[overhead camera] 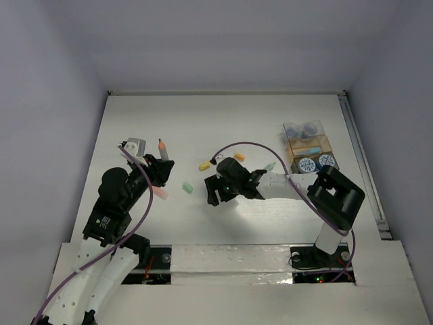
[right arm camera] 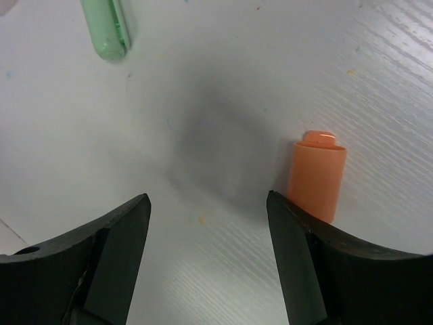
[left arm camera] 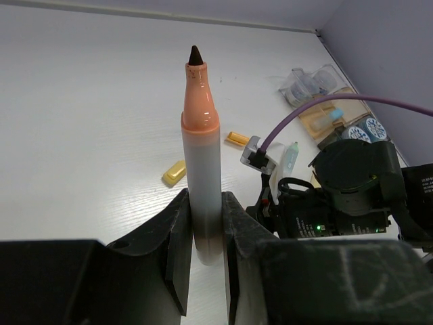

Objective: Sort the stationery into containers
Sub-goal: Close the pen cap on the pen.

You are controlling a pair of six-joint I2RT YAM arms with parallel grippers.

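Nearest the lens in the right wrist view, the right gripper (right arm camera: 208,200) is hanging low over the white table (right arm camera: 216,101) with its jaws standing wide apart and nothing between them; no contact with the surface is showing. An orange cap (right arm camera: 316,176) is lying flat at about 3 o'clock from the gap, outside the jaw line. Its near end is sitting just beside, possibly touching, the finger on that side, and its open rim is pointing to 12 o'clock. Its long axis is running close to parallel with the fingers. In my judgement, a pick of this cap is calling for a sideways shift toward 3 o'clock to straddle it before any closing. A green piece (right arm camera: 107,30) is lying well apart at 11 o'clock. In the top view the cap is hiding under the right wrist. The containers (overhead camera: 292,145) are sitting at about 2 o'clock from that gripper, well apart. The left gripper (left arm camera: 203,203) is clamping an uncapped marker (left arm camera: 201,156) upright by its lower barrel, tip at 12 o'clock. It is standing well apart at 9 o'clock, so the right arm is plainly the nearer one to the cap.
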